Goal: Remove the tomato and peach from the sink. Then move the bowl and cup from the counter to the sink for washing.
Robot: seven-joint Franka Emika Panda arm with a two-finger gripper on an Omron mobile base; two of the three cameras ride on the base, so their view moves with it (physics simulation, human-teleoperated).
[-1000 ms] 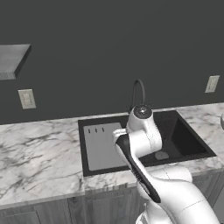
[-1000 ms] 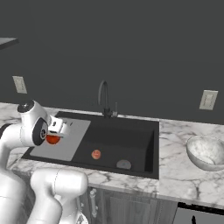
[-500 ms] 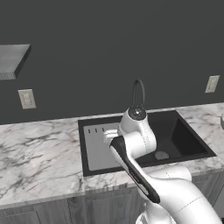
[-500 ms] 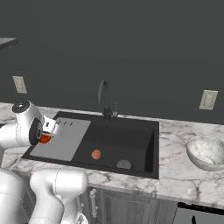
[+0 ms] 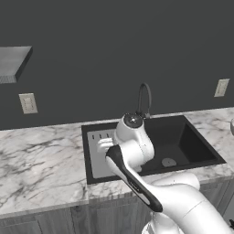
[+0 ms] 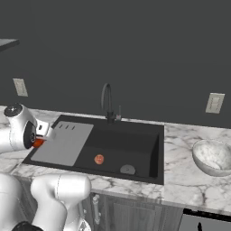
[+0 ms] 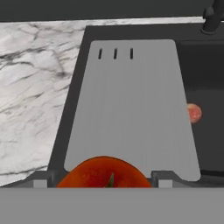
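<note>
My gripper [image 7: 103, 178] is shut on the deep red tomato [image 7: 103, 170], which bulges up between the two finger tips. It hangs over the near left corner of the grey panel [image 7: 131, 105] of the black sink [image 6: 155, 155]. From the right base the tomato [image 6: 38, 143] peeks out beside the hand, by the sink's left rim. The pale pinkish peach [image 6: 99, 159] lies on the basin floor, right of the panel; the hand view has the peach [image 7: 194, 113] too. The speckled bowl [image 6: 214, 156] stands on the marble counter [image 6: 180, 180] at the right. The cup is out of view.
A black gooseneck faucet [image 6: 107, 102] rises behind the basin and a round drain [image 6: 127, 169] sits near its front. Marble counter [image 7: 35, 87] stretches left of the sink. Wall outlets [image 5: 28, 103] hang on the dark backsplash.
The hand has carried the tomato leftward, from over the grey panel to the sink's left rim. The peach and the bowl have stayed put.
</note>
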